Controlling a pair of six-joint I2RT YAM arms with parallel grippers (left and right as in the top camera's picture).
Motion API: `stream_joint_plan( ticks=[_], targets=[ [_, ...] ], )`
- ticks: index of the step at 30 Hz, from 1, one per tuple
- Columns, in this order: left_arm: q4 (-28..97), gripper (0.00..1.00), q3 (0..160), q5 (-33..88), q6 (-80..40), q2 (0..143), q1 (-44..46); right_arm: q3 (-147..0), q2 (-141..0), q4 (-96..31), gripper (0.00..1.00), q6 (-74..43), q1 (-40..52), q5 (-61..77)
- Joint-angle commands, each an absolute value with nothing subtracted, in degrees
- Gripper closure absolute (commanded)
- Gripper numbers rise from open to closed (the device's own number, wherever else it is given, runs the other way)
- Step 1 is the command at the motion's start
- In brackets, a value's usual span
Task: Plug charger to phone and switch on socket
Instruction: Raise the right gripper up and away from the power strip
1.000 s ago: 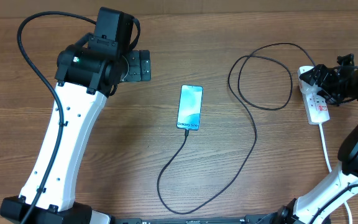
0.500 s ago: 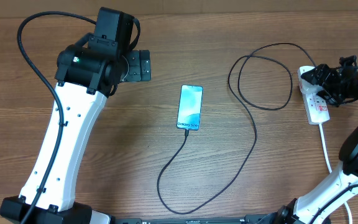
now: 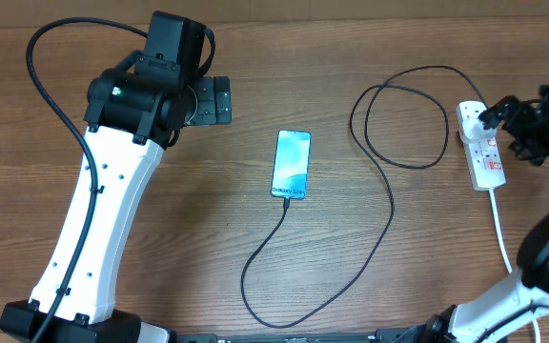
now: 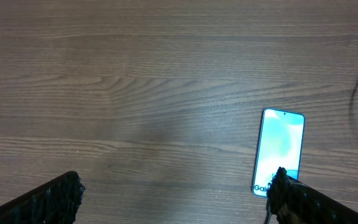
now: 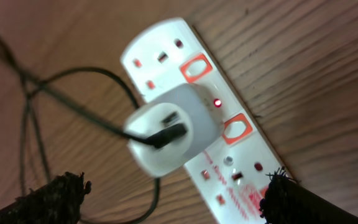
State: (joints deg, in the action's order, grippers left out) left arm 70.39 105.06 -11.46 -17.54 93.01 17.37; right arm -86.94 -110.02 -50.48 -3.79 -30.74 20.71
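Starting at the left, find the left hand (image 3: 219,100) up at the far side of the counter (image 3: 198,238), fingers wide apart, holding nothing. Likely parked there to leave room, with no job of its own just now. Looks down on bare wood, with the phone (image 3: 292,165) off to one side.

Moving to the middle, find the phone lying flat, screen up and glowing blue. Runs long-ways from far to near, tipped a tiny bit. Points its dark-letter end toward the robot. Takes the charger (image 3: 392,205) in at that same near end, so looks plugged in already. Follow the thin black cable down in a big loop, then up and round in a ring, then over to the right.

Ending at the right, find the socket (image 3: 485,152) close to the counter's edge. Lies long-ways from far to near too, with its white cord (image 3: 499,229) trailing off the near end. Holds a white plug block (image 5: 173,127) in one of its slots, with the black cable coming out. Shows a tiny red light (image 5: 217,102) beside the block, so maybe switched on; hard to be sure. Find the right hand (image 3: 515,129) rising just above, fingers spread wide, gripping nothing. Drawing back from the plug block, leaving the socket.
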Motion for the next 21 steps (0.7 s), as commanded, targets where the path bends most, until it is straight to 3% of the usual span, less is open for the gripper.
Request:
stream_joint_plan(
  ticks=[1,21],
  targets=[
    [70.46,0.01,106.24,-12.60,-16.49,92.51,17.26,-88.27,-103.57,-51.46,0.05,-4.95,-30.76,19.88],
    [70.48,0.01,106.24,-12.60,-16.49,92.51,17.26,-88.25,-74.11,-62.78,0.00,-8.14,-26.46,9.43]
  ],
)
